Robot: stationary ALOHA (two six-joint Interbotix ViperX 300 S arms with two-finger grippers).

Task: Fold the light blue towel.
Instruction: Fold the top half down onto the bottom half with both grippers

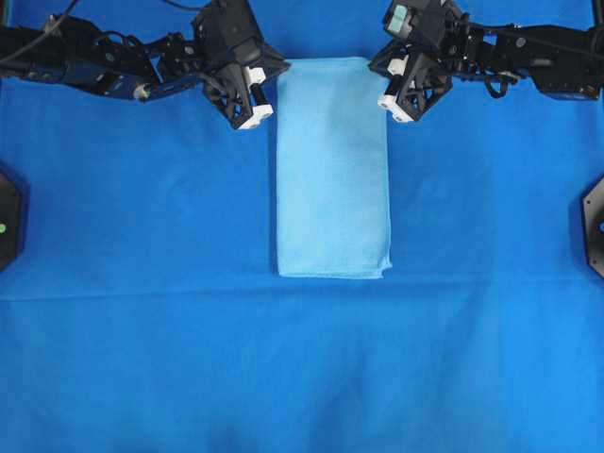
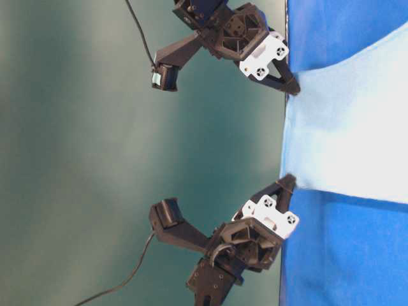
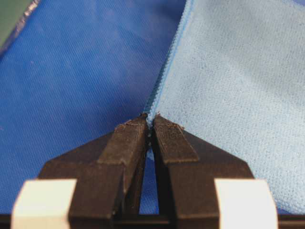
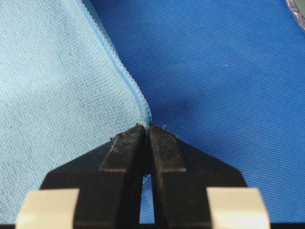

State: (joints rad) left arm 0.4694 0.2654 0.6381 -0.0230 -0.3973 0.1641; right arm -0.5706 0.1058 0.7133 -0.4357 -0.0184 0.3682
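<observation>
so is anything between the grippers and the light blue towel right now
Nothing visible. The left gripper and right gripper are each shut on a corner of the light blue towel, and only the bare blue backdrop lies around it.

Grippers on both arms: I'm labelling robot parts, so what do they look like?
Left gripper and right gripper match: black tapered fingers with rough tips, white blocks behind them, black skeletal arms trailing thin black cables.
</observation>
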